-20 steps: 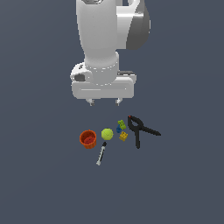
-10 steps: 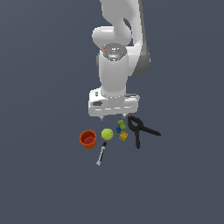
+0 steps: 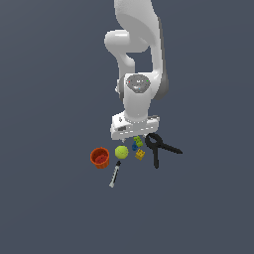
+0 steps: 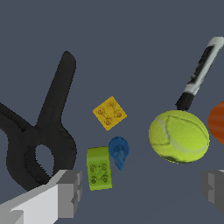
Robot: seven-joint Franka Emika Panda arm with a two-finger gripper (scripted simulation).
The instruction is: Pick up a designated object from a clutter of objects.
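— Where is the gripper (image 4: 142,190), and how do its jaws stand?

— It hangs just above the clutter with its jaws spread wide and nothing between them; in the wrist view one grey finger (image 4: 65,192) shows beside the green brick (image 4: 99,168) and the other at the far edge of the picture.

— What has changed from a second ago?

— The arm (image 3: 141,74) has come down and shifted toward the exterior view's right. Its hand was well above the items; now it sits low over the bricks, without covering them in the exterior view. The items themselves have not moved.

— And the arm's pose?

— Upright, wrist bent so the hand points straight down.

— The blue brick (image 4: 118,152)?

— On the floor, touching the green brick, with the yellow brick (image 4: 110,113) near it. The yellow-green ball (image 4: 179,136) lies to one side, the black spring clamp (image 4: 41,131) to the other. Beyond the ball are the marker (image 4: 200,72) and the orange-red cup (image 3: 99,157).
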